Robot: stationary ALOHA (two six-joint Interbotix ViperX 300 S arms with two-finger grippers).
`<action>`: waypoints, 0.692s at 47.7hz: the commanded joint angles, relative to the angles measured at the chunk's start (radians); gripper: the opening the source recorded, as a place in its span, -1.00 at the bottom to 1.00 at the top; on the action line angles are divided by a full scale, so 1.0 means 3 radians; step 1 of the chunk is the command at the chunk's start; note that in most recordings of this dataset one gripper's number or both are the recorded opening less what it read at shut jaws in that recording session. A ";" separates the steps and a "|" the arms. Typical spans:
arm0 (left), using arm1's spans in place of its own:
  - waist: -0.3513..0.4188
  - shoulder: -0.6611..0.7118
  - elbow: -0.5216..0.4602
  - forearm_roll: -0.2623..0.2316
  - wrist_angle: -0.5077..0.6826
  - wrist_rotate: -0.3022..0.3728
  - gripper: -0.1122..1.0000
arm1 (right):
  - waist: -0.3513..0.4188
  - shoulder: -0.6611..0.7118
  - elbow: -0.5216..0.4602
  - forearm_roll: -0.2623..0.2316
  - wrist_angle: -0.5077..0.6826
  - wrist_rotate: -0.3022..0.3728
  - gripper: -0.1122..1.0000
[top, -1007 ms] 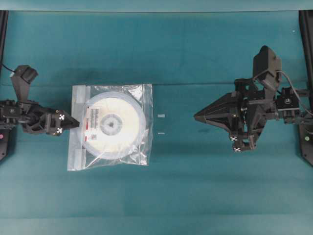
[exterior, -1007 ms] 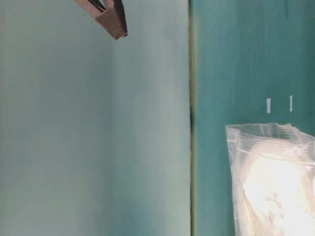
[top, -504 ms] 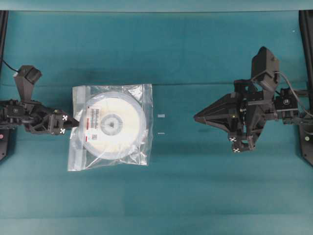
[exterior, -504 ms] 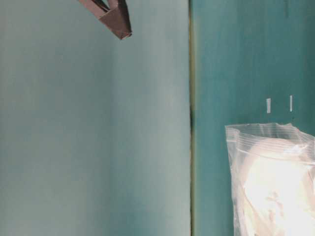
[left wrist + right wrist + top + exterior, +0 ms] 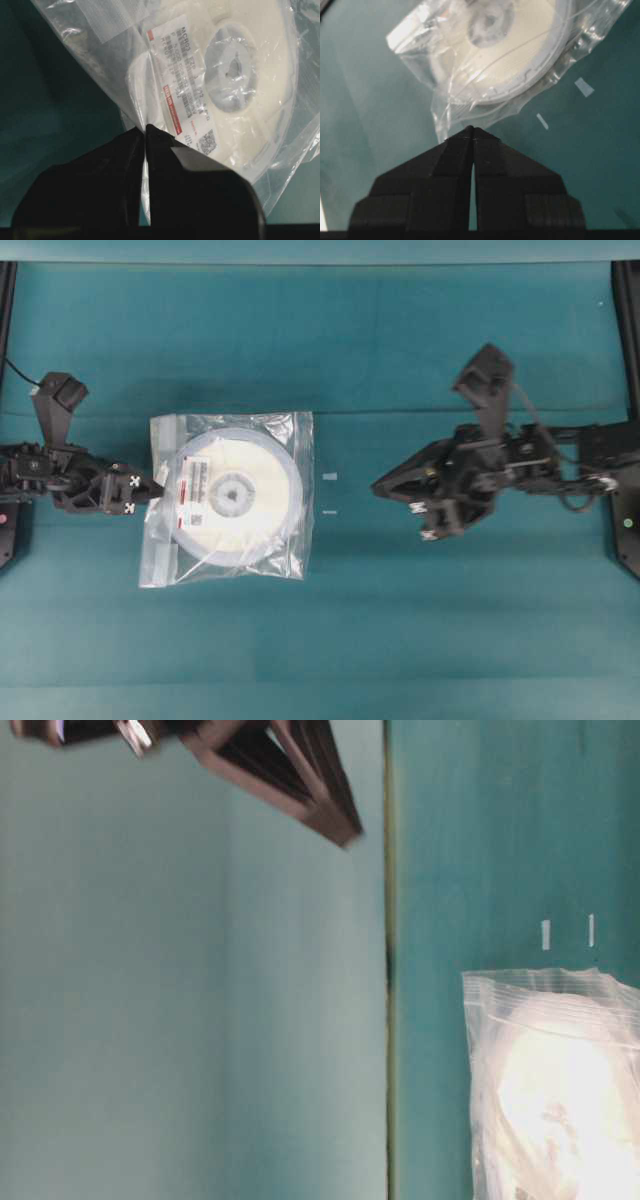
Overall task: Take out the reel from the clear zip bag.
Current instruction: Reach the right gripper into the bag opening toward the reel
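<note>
The clear zip bag (image 5: pixel 226 498) lies flat on the teal table, left of centre, with its zip strip along its right edge. The reel (image 5: pixel 234 495), a white disc with a grey hub and a printed label, is inside it. My left gripper (image 5: pixel 157 490) is shut on the bag's left edge, pinching the plastic (image 5: pixel 145 131). The reel's label with its red mark (image 5: pixel 170 98) shows just beyond the tips. My right gripper (image 5: pixel 378 486) is shut and empty, in the air to the right of the bag; in the right wrist view (image 5: pixel 473 128) its tips point at the bag (image 5: pixel 495 60).
Two small white tape marks (image 5: pixel 330 477) lie on the table between the bag and my right gripper. The table-level view shows the bag's corner (image 5: pixel 550 1090) and my right gripper's dark fingers (image 5: pixel 300 780) at the top.
My right gripper has moved left toward the bag and turned a little. My left gripper stays pinched on the bag's left edge, and the bag has shifted slightly.
</note>
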 commanded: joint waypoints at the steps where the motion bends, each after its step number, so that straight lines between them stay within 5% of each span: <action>1: 0.0000 -0.0005 -0.0046 0.0005 -0.0015 0.0010 -0.75 | -0.0015 0.0148 -0.0159 0.0061 -0.0020 0.0102 -0.55; 15: 0.0005 -0.0005 -0.0051 0.0005 -0.0026 0.0010 -0.75 | -0.0128 0.0624 -0.0307 0.0363 -0.0020 0.0608 0.76; 33: 0.0005 -0.0015 -0.0056 0.0005 -0.0015 0.0010 -0.75 | -0.0143 0.1130 -0.0583 0.0435 -0.0056 0.0741 0.66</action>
